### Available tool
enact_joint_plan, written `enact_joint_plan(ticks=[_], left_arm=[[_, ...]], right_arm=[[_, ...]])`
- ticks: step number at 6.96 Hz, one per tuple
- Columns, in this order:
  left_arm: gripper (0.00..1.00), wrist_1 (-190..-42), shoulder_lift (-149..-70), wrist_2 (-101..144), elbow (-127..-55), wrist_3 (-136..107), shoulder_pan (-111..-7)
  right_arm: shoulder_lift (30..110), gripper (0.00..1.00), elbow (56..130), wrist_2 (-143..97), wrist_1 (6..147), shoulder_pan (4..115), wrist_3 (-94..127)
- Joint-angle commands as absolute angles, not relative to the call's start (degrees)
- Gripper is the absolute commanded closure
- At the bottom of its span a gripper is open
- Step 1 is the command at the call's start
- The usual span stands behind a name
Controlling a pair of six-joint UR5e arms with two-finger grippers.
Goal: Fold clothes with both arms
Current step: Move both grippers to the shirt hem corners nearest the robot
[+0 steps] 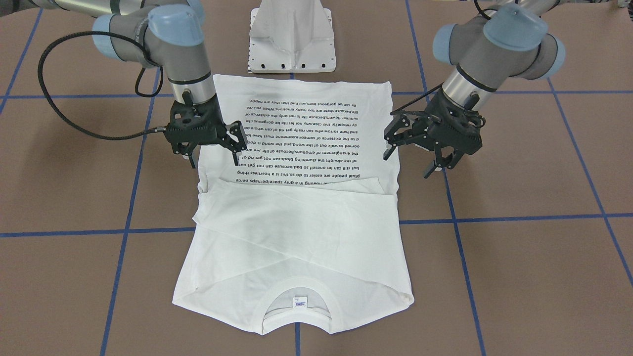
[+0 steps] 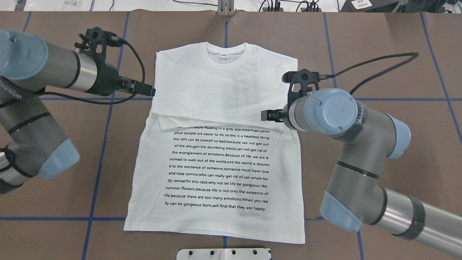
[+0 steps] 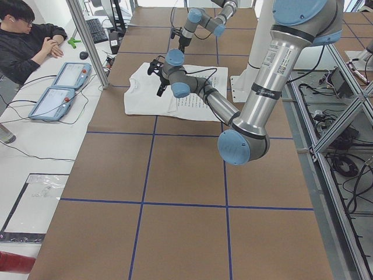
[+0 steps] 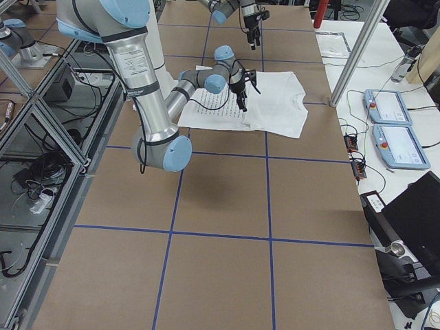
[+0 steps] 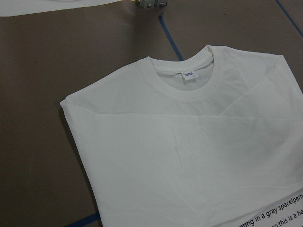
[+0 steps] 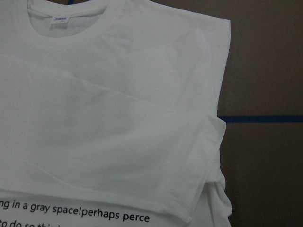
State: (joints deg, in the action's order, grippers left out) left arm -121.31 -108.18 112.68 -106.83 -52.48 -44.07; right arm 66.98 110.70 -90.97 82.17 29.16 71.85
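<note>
- White long-sleeved T-shirt [image 1: 296,232] lies flat mid-table [image 1: 519,257], sleeves folded across the chest, black text facing up.
- Left tool [image 1: 413,157] and right tool [image 1: 213,157] hover over its side edges, fingers spread, holding nothing.

The white T-shirt [image 2: 216,101] bears lines of black print; among them can be read "this is a heartless thing", "someone must have love" and, in the last line, "will find that they are happy."; its neck label [image 2: 223,56] has blue print, too small to read.
</note>
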Motion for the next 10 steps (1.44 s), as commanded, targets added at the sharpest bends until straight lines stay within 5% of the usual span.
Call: enact_joint_plan(ticks=[1,6,7,8,9,10], left_arm=[[0.00,-121.29,-93.76,106.82,-120.52,-59.82,-36.25],[0.01,-120.94,-82.62,84.95,-123.41,-82.68,-7.96],[0.14,-120.94,-83.05,84.64,-122.09,-82.79,-7.39],[0.42,-120.94,-83.40,84.64,-120.86,-82.79,-7.38],[0.54,-120.94,-83.67,84.64,-119.81,-82.79,-7.38],[0.54,-120.94,-83.67,84.73,-119.88,-82.79,-7.38]], right_arm=[[75.73,0.00,120.46,-83.99,82.09,19.48,82.30],[82.35,0.00,125.95,-71.73,82.53,5.89,89.91],[82.44,0.00,125.86,-71.63,82.53,5.80,89.91],[82.44,0.00,125.77,-71.54,82.53,5.80,89.91],[82.44,0.00,125.77,-71.63,82.53,5.80,90.00],[82.44,0.00,125.77,-71.54,82.53,5.71,89.91]])
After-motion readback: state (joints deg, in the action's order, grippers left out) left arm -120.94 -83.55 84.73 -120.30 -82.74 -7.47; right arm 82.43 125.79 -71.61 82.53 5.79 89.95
